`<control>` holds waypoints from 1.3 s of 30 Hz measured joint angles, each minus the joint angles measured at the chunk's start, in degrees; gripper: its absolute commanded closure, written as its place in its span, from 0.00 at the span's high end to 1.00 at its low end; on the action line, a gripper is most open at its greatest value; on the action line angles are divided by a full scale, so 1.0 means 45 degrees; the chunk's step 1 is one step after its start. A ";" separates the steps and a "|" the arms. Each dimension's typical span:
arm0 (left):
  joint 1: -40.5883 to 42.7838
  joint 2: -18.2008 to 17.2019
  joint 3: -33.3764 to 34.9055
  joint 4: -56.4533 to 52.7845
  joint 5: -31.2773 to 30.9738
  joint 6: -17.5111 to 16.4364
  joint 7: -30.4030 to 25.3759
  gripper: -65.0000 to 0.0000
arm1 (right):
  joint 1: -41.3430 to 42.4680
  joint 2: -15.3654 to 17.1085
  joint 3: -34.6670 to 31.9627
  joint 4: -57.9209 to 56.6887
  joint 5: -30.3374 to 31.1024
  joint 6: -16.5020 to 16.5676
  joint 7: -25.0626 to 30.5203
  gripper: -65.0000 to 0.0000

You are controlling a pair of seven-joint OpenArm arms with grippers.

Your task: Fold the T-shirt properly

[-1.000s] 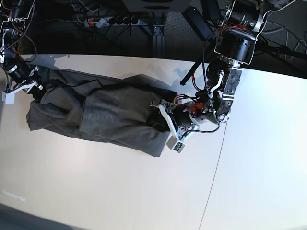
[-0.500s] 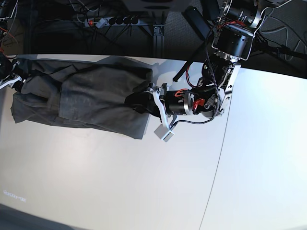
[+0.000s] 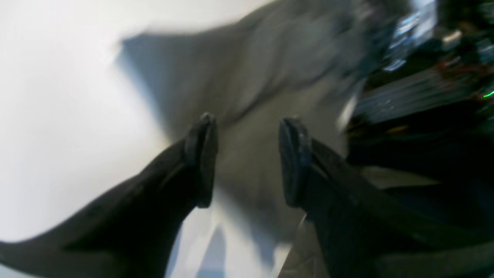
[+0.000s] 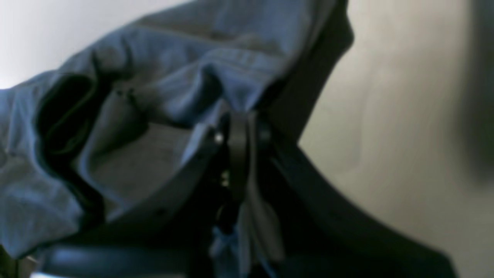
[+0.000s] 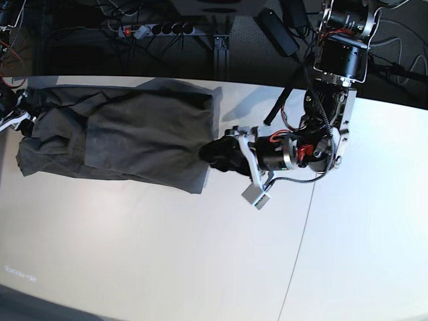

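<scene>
On table [image 5: 167,254] | T-shirt [image 5: 127,134] clamped in right jaws, beyond left jaws

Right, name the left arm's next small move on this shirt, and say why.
Probably reach back in and pinch the near edge of the shirt. The left gripper is open with nothing between its fingers, while the right gripper is clamped on cloth at the far end.

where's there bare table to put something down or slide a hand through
The whole near half of the table, below the T-shirt's lower hem, is bare, as is the right side beyond the thin seam line. It is crowded along the far edge: the shirt fills the left, pinched by the right gripper, and the open left gripper sits at its right end.
</scene>
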 measured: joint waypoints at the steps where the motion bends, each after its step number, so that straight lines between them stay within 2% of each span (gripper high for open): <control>1: 0.0199 -0.0219 -0.0005 -0.0005 0.0029 -0.0010 -0.0233 0.45 | 0.0000 0.0000 0.0000 0.0160 0.0015 0.0005 0.0000 0.00; 4: 0.0661 -0.0622 -0.0015 -0.0029 0.0855 -0.0015 -0.1141 0.45 | 0.0000 -0.0005 0.0000 0.0442 0.0019 0.0000 -0.0015 0.00; 6: 0.0913 -0.0627 -0.0015 -0.0029 0.1705 -0.0019 -0.1841 0.40 | 0.0000 -0.0005 -0.0005 0.0491 0.0029 0.0000 -0.0019 0.00; 7: 0.1030 -0.0583 -0.0005 -0.0029 0.2079 -0.0019 -0.1972 0.34 | 0.0000 0.0000 -0.0005 0.0491 0.0015 0.0000 -0.0024 0.00; 10: 0.1307 -0.0563 0.0010 -0.0029 0.2501 -0.0024 -0.2239 0.05 | -0.0005 0.0000 -0.0005 0.0505 0.0010 0.0000 -0.0126 0.00; 11: 0.1311 -0.0573 0.0005 -0.0029 0.2696 -0.0024 -0.2234 0.00 | 0.0000 0.0000 -0.0005 0.0510 0.0005 0.0000 -0.0131 0.00; 19: 0.1277 -0.0369 0.0287 -0.0029 0.3546 -0.0019 -0.2579 0.00 | -0.0005 -0.0005 -0.0005 0.1083 -0.0005 0.0000 -0.0432 0.00; 27: 0.1195 -0.0282 0.2497 -0.0029 0.4274 -0.0019 -0.3633 0.00 | -0.0005 -0.0155 -0.0005 0.4352 0.0039 0.0005 -0.0835 0.00; 31: 0.1195 0.0627 0.3123 -0.0087 0.5251 -0.0034 -0.3623 0.00 | -0.0010 -0.0219 -0.0583 0.5960 0.0146 0.0010 -0.1015 0.00; 34: 0.1224 0.1515 0.3283 -0.0835 0.5260 -0.0097 -0.3779 0.00 | -0.0034 -0.0209 -0.1613 0.7519 -0.0199 0.0010 -0.1083 0.00; 39: 0.1064 0.2443 0.3283 -0.2205 0.6154 -0.0282 -0.4862 0.00 | -0.0078 -0.0209 -0.3551 0.9224 -0.0923 0.0010 -0.1078 0.00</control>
